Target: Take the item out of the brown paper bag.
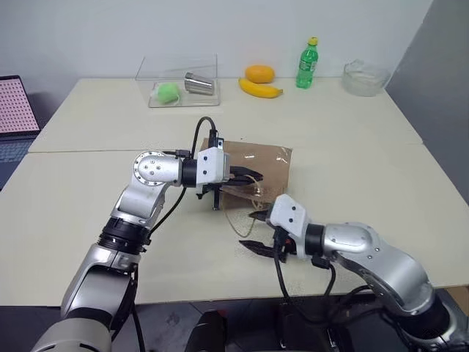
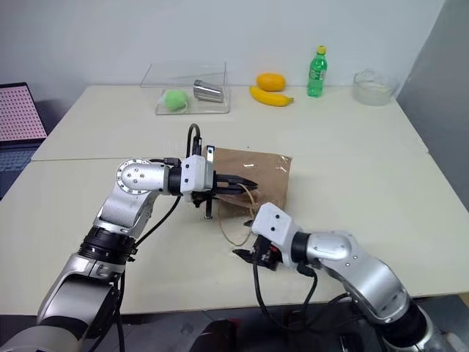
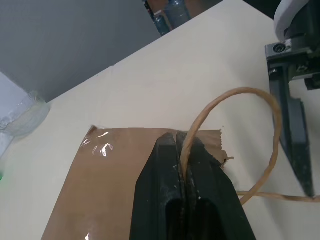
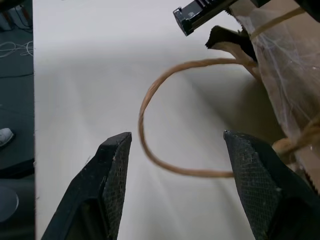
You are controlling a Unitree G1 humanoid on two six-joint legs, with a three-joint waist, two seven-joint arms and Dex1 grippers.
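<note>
Lying flat on the tabletop (image 1: 352,147), the brown paper bag (image 1: 260,170) has its open edge turned toward the two claws. The left claw (image 1: 253,177) is closed tight on one string handle, and in the left wrist view its two black fingers (image 3: 165,185) are pressed together on the string. This handle makes a loop from the left claw toward the right claw (image 1: 256,231). The right claw is just beside the bag's near corner, with its fingers standing well apart and holding nothing. In the right wrist view the handle loop is in the air above the tabletop between the two fingertips (image 4: 117,165), and I cannot tell if it touches them. The sauce bottle is not visible, so I cannot tell where it is inside the bag. Well beyond the left claw, at the far edge, stand a green soda bottle (image 1: 308,64), a banana (image 1: 260,89) and a clear container (image 1: 178,81).
</note>
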